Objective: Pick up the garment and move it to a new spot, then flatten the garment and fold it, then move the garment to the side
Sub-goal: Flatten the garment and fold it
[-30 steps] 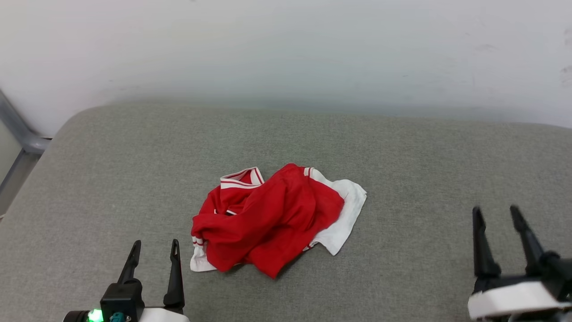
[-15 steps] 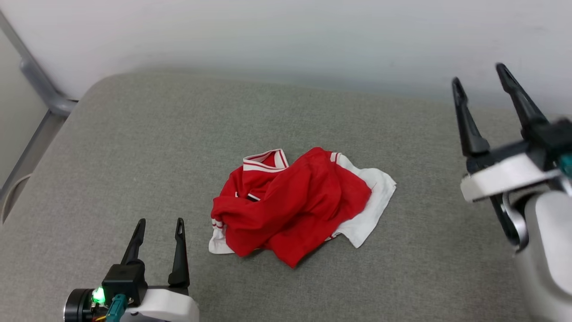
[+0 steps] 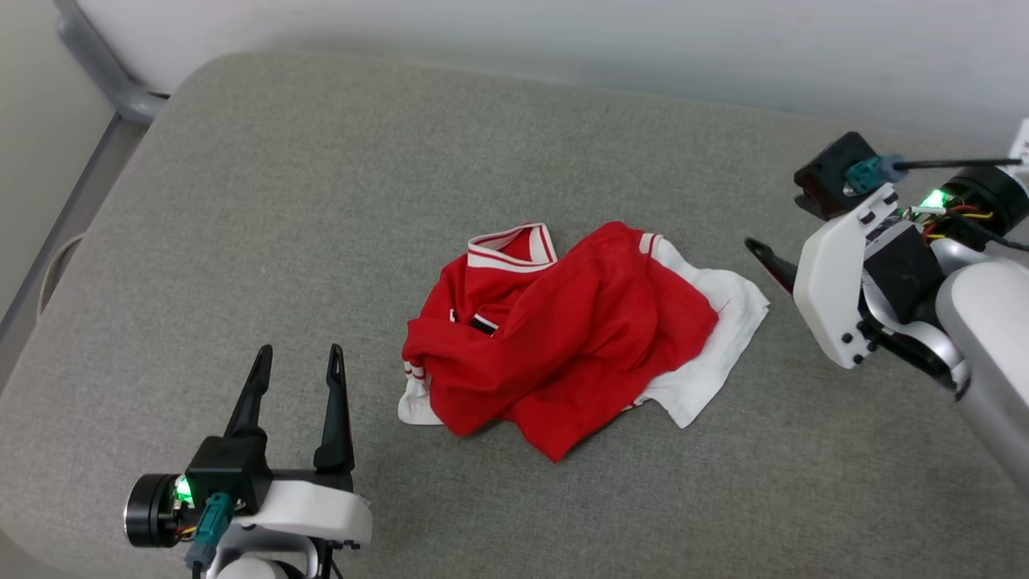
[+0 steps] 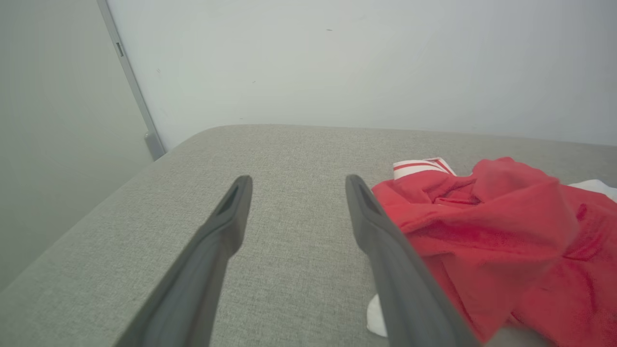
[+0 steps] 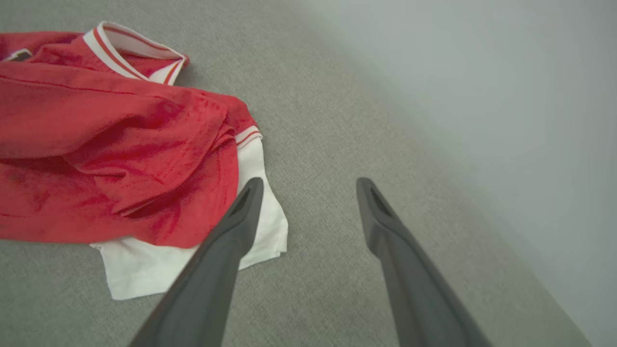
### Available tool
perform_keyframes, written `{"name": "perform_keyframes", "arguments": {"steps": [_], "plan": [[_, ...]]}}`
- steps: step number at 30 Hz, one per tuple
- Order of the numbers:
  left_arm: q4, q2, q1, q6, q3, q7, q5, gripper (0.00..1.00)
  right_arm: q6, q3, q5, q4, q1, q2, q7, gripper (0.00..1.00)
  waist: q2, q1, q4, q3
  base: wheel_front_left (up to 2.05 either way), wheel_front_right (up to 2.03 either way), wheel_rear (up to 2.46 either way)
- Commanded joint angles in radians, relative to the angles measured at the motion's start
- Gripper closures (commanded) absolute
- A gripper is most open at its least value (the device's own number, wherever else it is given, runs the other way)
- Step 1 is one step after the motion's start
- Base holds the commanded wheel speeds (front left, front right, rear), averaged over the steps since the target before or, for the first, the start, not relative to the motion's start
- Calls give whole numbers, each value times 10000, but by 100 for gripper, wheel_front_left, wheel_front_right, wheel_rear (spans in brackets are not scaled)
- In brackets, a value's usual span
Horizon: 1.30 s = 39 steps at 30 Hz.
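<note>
L hand, R hand spread; 1 garment.

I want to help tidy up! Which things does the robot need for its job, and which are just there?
For the job:
- red and white shirt, crumpled
- left gripper, open
- right gripper, open

Just there:
- grey cushion under the shirt
- pale wall
- grey metal bar

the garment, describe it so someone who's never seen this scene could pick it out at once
A broad grey fabric cushion sits against a pale wall. Near the cushion's middle lies a crumpled red jersey T-shirt. Its red cloth, red-and-white striped collar and white sleeve poking out at one side stand out against the plain grey around it.
</note>
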Motion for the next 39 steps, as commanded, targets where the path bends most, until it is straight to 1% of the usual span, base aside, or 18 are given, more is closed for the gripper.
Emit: {"name": "perform_keyframes", "arguments": {"steps": [1, 5, 6, 9, 12, 14, 17, 20, 24, 28, 29, 30, 31, 33, 39], "plan": [[-52, -7, -177, 18, -11, -26, -15, 0, -14, 226, 184, -27, -270, -204, 308, 0, 0, -2, 142, 223, 0, 0, 0], [-118, -22, -393, 63, -172, -26, -105, 0, -12, 1387, 1389, -23, -825, -809, 2257, 0, 0, -2, 347, 633, 0, 0, 0], [-154, -27, -524, 94, -286, -26, -229, 0, -14, 1783, 1788, -67, -1138, -1041, 2856, 0, 0, -2, 467, 840, 0, 0, 0], [-207, -24, -678, 200, -477, -26, -376, 0, -12, 2217, 2228, 18, -1438, -1177, 3462, 0, 0, -2, 630, 1138, 0, 0, 0], [-233, -29, -790, 279, -614, -26, -485, 0, -14, 2463, 2329, 132, -1667, -1264, 3644, 0, 0, -2, 757, 1337, 0, 0, 0], [-246, -20, -881, 351, -727, -26, -599, 0, -14, 2660, 2503, 300, -1780, -1215, 3760, 0, 0, -2, 878, 1525, 0, 0, 0], [-253, -24, -1011, 447, -894, -26, -752, 0, -12, 3083, 2457, 543, -1918, -1208, 3859, 0, 0, -2, 1057, 1793, 0, 0, 0], [-252, -26, -1092, 530, -1003, -26, -873, 0, -9, 3624, 2595, 835, -1720, -1115, 3956, 0, 0, -2, 1176, 1976, 0, 0, 0], [-189, -25, -1126, 600, -1108, -26, -946, 0, 11, 4583, 2825, 1128, -1315, -1181, 4260, 0, 0, -2, 1264, 2067, 0, 0, 0], [-133, -24, -1134, 646, -1092, -26, -931, 0, 51, 5083, 3142, 1327, -1213, -1247, 4277, 0, 0, -2, 1245, 2015, 0, 0, 0], [-116, -26, -1118, 658, -1070, -26, -913, 0, 52, 5162, 3173, 1342, -1263, -1236, 4218, 52, 0, -2, 1223, 1976, 0, 0, 0], [-102, -27, -1099, 659, -1050, -26, -887, 0, 54, 5230, 3212, 1323, -1352, -1225, 4109, 68, 0, -2, 1198, 1935, 0, 0, 0], [-83, -27, -1074, 649, -1026, -26, -858, 0, 52, 5247, 3222, 1315, -1455, -1195, 3908, 100, 0, -2, 1161, 1885, 0, 0, 0], [-65, -26, -1030, 602, -984, -26, -807, 0, 42, 5165, 3229, 1335, -1751, -1123, 3460, 100, 0, -2, 1089, 1778, 0, 0, 0], [12, -25, -849, 549, -831, -26, -670, 0, -14, 4890, 3083, 1225, -2713, -764, 1680, 100, 0, -2, 786, 1266, 0, 0, 0]]}}
